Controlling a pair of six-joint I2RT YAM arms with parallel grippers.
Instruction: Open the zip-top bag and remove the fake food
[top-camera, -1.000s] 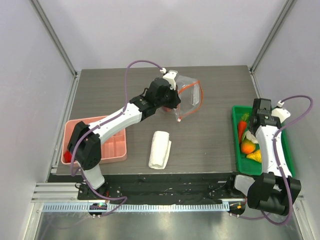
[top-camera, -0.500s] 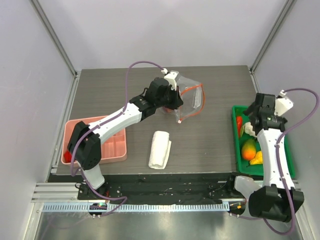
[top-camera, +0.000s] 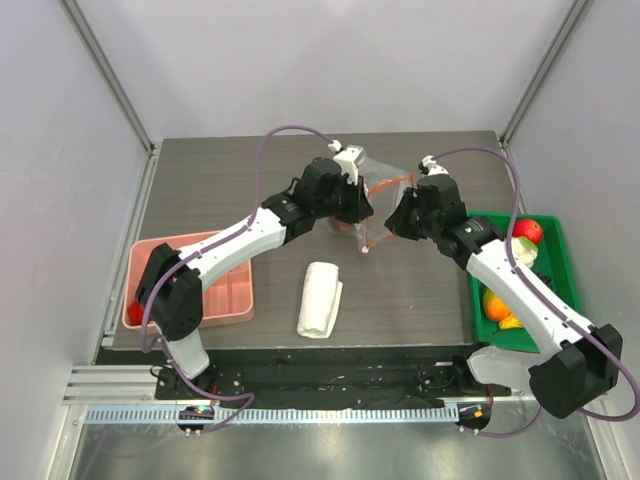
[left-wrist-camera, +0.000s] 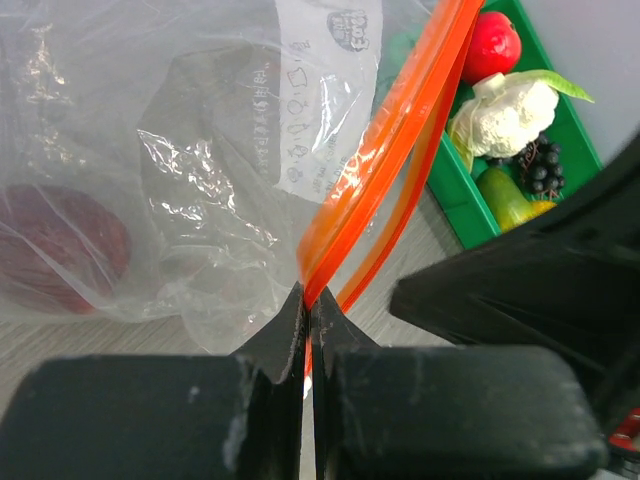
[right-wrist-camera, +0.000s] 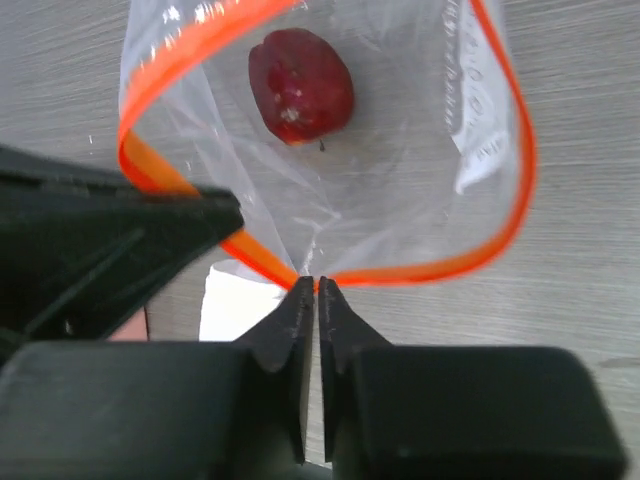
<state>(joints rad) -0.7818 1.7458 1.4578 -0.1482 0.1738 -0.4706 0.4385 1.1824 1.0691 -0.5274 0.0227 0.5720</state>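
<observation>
A: The right arm has swung away from the green bin (top-camera: 555, 250) at the right edge and across to the far middle of the desk (top-camera: 230, 180). The right end effector (top-camera: 392, 226) is now at the zip-top bag (top-camera: 385, 192), opposite the left one.

B: Is it holding anything?

A: The wrist view shows its jaws drawn almost together, with the bag's orange rim running right into the tips. I read that as a pinch on the rim. The left end effector (left-wrist-camera: 307, 300) is clamped on the other side of the same orange strip, as it was before.

B: And what does that mean for the job?

A: The mouth hangs open as a wide loop between the two grips. One red piece (right-wrist-camera: 300, 85) lies inside the bag, well below the rim. The other fake food (top-camera: 497, 300) sits in the green and pink bins, so I'd say the task is nearly done.

B: How are the arms posed?

A: The left arm reaches far and to the right from its base, with its wrist over the bag. The right arm stretches far and to the left, elbow above the bin, fingers pointing at the bag's near edge.
</observation>
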